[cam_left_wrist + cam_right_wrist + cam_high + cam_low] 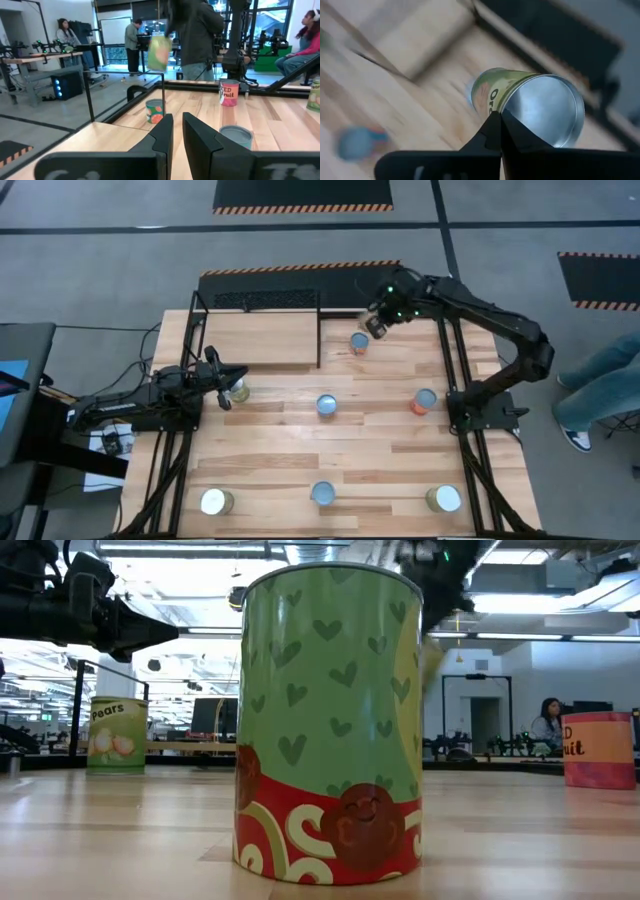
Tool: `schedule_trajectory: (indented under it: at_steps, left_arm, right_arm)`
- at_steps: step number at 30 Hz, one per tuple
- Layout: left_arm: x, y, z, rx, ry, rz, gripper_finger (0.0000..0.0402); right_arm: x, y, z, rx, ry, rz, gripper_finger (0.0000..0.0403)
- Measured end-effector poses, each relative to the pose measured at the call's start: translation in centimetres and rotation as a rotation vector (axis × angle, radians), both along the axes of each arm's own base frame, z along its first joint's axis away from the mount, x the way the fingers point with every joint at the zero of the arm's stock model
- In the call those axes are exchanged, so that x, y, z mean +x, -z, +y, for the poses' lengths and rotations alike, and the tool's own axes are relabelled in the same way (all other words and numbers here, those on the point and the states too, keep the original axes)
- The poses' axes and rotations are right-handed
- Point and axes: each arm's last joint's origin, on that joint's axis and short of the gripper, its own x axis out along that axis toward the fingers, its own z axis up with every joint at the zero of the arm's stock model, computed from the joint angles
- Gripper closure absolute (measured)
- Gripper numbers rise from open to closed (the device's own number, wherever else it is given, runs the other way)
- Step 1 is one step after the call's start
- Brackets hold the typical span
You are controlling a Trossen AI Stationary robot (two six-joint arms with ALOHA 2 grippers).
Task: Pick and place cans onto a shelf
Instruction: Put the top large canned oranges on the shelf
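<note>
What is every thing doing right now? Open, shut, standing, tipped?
Right hand: shut, near the shelf's corner.
Green can: tilted at the right hand; held by the rim.
Left hand: slightly open, empty.
Shelf: no cans on it.
Other cans: upright on the table.

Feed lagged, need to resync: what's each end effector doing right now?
Left end effector: narrowly open, empty.
Right end effector: shut, fingers meeting; yellow-green can tilted beyond the tips, its rim pinched between them.
</note>
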Motion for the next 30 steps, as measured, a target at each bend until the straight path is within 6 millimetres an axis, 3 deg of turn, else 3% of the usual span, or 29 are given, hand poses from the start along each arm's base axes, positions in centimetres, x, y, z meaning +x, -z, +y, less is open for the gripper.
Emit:
schedule_trajectory:
  at_steps: [5, 10, 14, 18, 24, 30]
  left_arm:
    - [0.0, 0.0, 0.0, 0.0, -0.001, 0.0, 0.037]
    - [0.0, 0.0, 0.0, 0.001, -0.001, -0.001, 0.037]
    - [0.0, 0.0, 0.0, 0.001, -0.002, -0.003, 0.037]
    - [0.0, 0.0, 0.0, 0.001, -0.003, -0.001, 0.037]
    - [0.0, 0.0, 0.0, 0.001, -0.001, -0.001, 0.037]
    - [0.0, 0.0, 0.0, 0.001, -0.002, 0.001, 0.037]
  right_arm:
    - [2.3, -5.1, 1.6, -0.236, -0.134, -0.272, 0.0393]
    - [5.1, -6.5, 2.6, -0.397, -0.274, -0.434, 0.0394]
    - [8.3, -5.3, 2.6, -0.401, -0.386, -0.483, 0.0394]
    - [11.5, -3.9, 2.0, -0.363, -0.435, -0.416, 0.0394]
    - [16.6, -1.8, 1.4, -0.286, -0.503, -0.24, 0.0394]
    - [20.2, 2.0, 1.1, -0.183, -0.525, -0.038, 0.0394]
